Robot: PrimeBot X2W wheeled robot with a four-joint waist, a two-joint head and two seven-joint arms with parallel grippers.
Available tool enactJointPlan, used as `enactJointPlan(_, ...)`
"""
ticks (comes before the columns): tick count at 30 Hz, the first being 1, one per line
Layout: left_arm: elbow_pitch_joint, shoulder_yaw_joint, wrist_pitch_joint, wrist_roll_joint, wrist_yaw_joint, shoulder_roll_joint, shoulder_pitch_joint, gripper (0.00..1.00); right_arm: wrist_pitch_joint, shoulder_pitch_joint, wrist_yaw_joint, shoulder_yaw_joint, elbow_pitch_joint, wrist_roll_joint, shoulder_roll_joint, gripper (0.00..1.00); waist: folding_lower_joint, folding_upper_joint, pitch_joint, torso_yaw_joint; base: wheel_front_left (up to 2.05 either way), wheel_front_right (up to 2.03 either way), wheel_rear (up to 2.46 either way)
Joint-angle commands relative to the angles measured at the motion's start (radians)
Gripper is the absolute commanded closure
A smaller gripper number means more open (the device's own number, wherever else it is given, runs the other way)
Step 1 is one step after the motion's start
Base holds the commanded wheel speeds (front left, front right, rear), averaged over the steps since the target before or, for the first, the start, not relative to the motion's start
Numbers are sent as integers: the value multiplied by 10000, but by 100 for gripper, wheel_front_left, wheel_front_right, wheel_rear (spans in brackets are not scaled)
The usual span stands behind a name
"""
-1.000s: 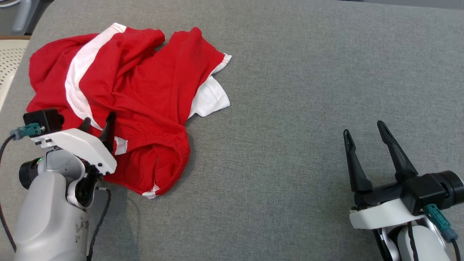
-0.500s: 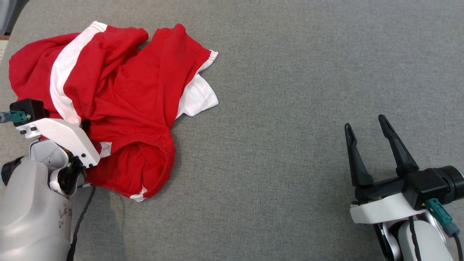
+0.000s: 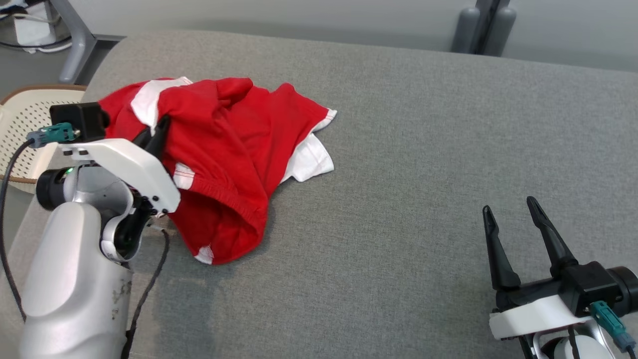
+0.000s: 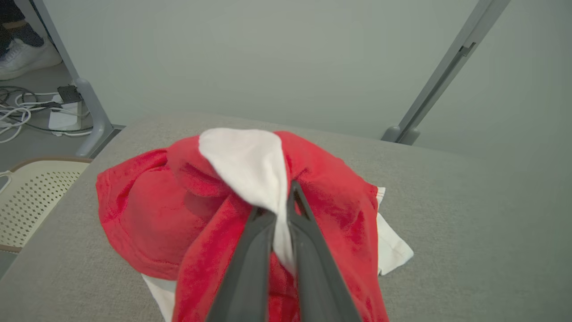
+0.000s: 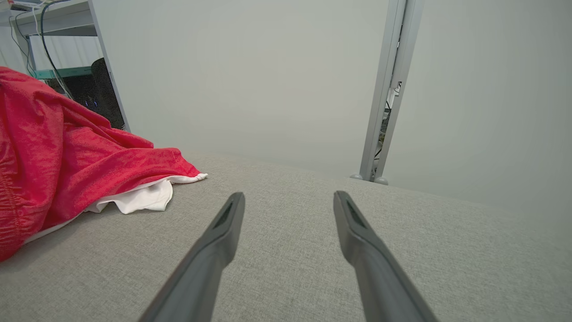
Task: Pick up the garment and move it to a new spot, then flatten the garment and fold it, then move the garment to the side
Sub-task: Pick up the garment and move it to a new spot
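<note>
The garment (image 3: 234,144) is red with white panels and lies crumpled on the left part of the grey padded table (image 3: 423,149). My left gripper (image 3: 157,130) is shut on the garment's white stripe, pulling a bunch of cloth up off the table. In the left wrist view the two fingers (image 4: 308,250) pinch that white fold of the garment (image 4: 241,161) between them. My right gripper (image 3: 511,209) stands open over bare table at the lower right, well clear of the cloth. The right wrist view has its fingers (image 5: 223,228) spread wide, with the garment (image 5: 67,152) at the far left.
A cream perforated basket (image 3: 20,129) stands off the table's left edge. Grey frame posts (image 3: 486,25) rise behind the far edge, and cables (image 4: 27,112) lie on the floor at the back left.
The left gripper has shut on the garment's white stripe and lifted it, bunching the cloth. The head camera has tilted up, shifting the whole picture. The right gripper stays open.
</note>
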Motion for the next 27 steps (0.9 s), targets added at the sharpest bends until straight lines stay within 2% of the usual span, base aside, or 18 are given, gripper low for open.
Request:
enactJointPlan(1,-571,-176,99,-48,-32,-103,172,100,-53,130,1,-15,5,107,-69,0,0,0,-493,256,0,0,0)
enactJointPlan(4,-1840,-533,434,-169,-80,-288,330,100,-52,232,1,84,-14,171,-66,0,0,0,-824,122,0,0,0)
enactJointPlan(5,-2609,-766,708,-249,-88,-374,463,100,-52,273,1,157,-35,232,-68,0,0,0,-998,-94,0,0,0)
enactJointPlan(11,-4388,-1209,1213,-471,-8,-629,692,100,-52,464,1,247,-26,390,-63,0,0,0,-1302,-1079,0,0,0)
enactJointPlan(12,-4388,-1209,1213,-471,-8,-629,692,100,-52,464,1,247,-26,390,-63,0,0,0,-1302,-1079,0,0,0)
enactJointPlan(19,-5396,-2144,1315,-967,70,-1088,865,100,-53,697,1,182,-38,448,-65,0,0,0,-1301,-2432,0,0,0)
enactJointPlan(27,-5812,-3694,825,-2137,301,-1262,230,100,-53,742,1,39,-96,487,-62,0,0,0,-1042,-3580,0,0,0)
